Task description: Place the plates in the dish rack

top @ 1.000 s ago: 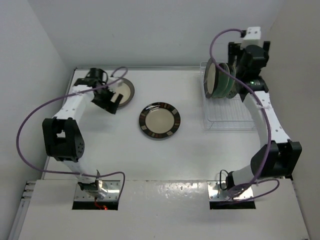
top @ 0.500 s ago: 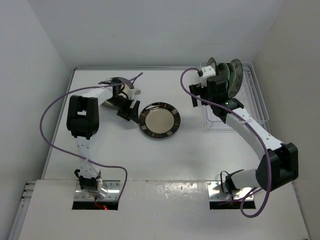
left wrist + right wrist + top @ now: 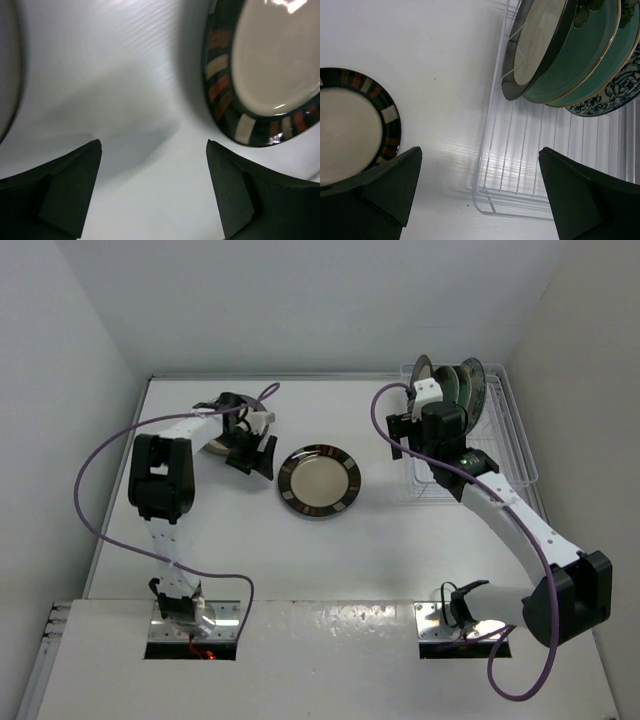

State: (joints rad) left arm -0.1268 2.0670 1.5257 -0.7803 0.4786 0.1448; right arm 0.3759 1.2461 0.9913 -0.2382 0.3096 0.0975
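Note:
Several plates stand on edge at the far end of the white wire dish rack (image 3: 520, 150) (image 3: 480, 475): a cream one with a dark grey rim (image 3: 535, 45), two mint-green ones (image 3: 580, 60) and a blue-white one (image 3: 615, 97). A cream plate with a brown patterned rim (image 3: 320, 482) (image 3: 265, 70) lies flat mid-table. A grey-rimmed plate (image 3: 6, 75) lies at the back left, mostly hidden under the left arm in the top view. My left gripper (image 3: 255, 455) (image 3: 153, 145) is open and empty over bare table between those two plates. My right gripper (image 3: 405, 432) (image 3: 480, 150) is open and empty above the rack's near-left corner.
The rack sits by the right wall. The left arm's purple cable (image 3: 100, 470) loops over the table's left side. White walls close in the back and both sides.
My right gripper has pulled back from the racked plates toward the table's middle. My left gripper has swung right, off the grey-rimmed plate, toward the brown-rimmed one.

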